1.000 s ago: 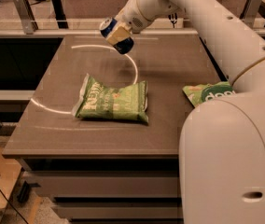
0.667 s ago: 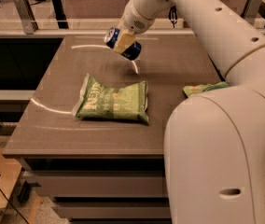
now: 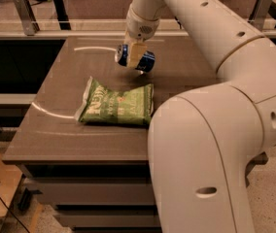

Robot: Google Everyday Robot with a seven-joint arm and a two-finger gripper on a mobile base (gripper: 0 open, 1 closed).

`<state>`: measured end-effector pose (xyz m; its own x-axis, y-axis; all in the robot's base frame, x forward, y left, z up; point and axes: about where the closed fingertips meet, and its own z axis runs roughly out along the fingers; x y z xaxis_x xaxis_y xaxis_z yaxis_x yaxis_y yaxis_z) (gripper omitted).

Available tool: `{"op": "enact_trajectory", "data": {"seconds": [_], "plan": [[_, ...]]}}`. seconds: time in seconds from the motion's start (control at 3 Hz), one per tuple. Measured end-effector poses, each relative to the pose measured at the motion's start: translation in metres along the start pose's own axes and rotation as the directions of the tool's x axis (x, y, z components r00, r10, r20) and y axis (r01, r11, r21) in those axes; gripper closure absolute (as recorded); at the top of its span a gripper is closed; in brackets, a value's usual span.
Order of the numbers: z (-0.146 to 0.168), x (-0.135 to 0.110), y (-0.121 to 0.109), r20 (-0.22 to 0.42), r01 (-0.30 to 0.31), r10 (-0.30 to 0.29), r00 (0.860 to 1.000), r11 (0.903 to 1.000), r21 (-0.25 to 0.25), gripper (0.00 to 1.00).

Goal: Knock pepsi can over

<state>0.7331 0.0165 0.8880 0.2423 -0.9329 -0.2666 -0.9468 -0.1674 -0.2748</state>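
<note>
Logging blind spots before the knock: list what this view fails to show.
- Pincer, above the table's far middle, opening around the pepsi can: far finger hidden behind the can.
- Can's logo: mostly covered by the near finger.
- Table's right side: hidden by the robot arm.
- Whether the can touches the table: one view cannot settle it.

The arm [image 3: 211, 47] is glossy cream-white, built of fat rounded segments with small dark oval holes. Its gripper [image 3: 136, 57], at twelve o'clock, shows a tan finger [image 3: 137, 52].
</note>
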Motion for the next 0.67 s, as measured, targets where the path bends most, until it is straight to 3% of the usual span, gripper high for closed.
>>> {"op": "enact_trajectory", "data": {"seconds": [0.33, 0.67], "plan": [[0.0086, -0.0021, 0.0161, 0.002, 0.042, -0.042, 0.999, 0.9954, -0.086, 0.00], [0.0090, -0.0022, 0.0164, 0.003, 0.042, -0.042, 0.999, 0.9952, -0.088, 0.00]]}}
